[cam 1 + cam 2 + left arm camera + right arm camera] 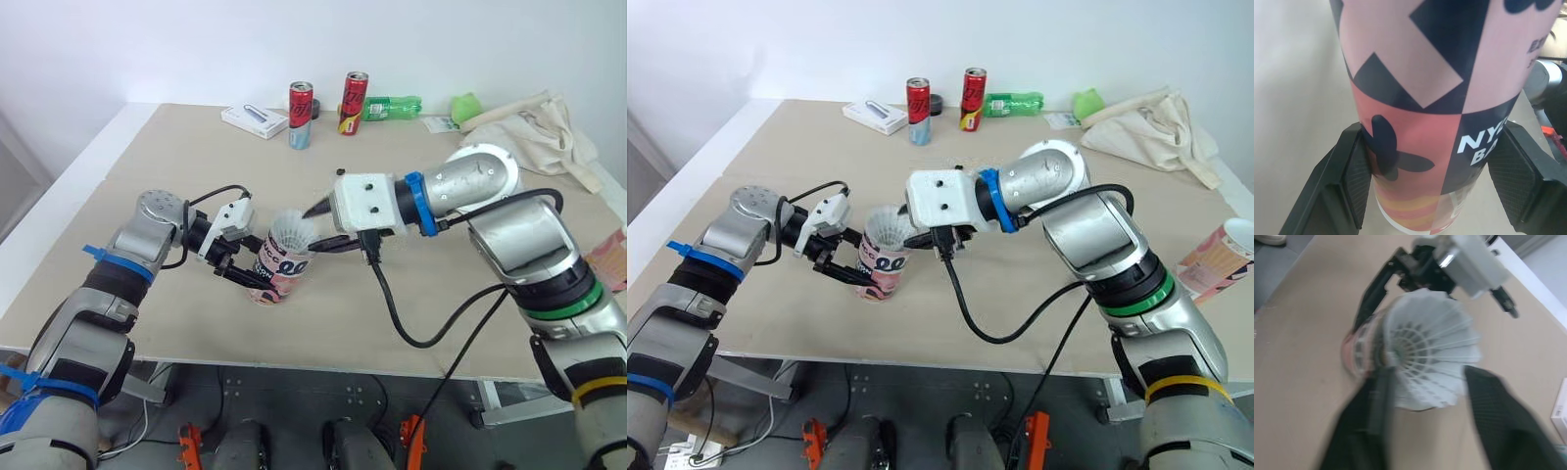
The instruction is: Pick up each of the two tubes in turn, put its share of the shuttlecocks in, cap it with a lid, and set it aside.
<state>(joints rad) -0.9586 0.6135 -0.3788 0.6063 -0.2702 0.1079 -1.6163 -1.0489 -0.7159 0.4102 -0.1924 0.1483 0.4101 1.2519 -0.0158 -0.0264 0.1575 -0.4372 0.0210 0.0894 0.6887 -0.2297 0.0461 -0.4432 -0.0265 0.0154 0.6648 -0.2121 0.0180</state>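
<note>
Clamping its pads [1359,176] on either side of the patterned tube [277,277], low on its wall, our left gripper [1432,127] holds it standing on the near-left part of the table [176,166]. Our right gripper [1427,372] reaches in from the right at the tube's mouth, level with the white shuttlecock [292,233], whose feather skirt stands out of the opening. We cannot tell whether it grips the feathers. Along the far edge we see two drink cans [301,115], a green bottle [392,106] and a white box [254,120].
</note>
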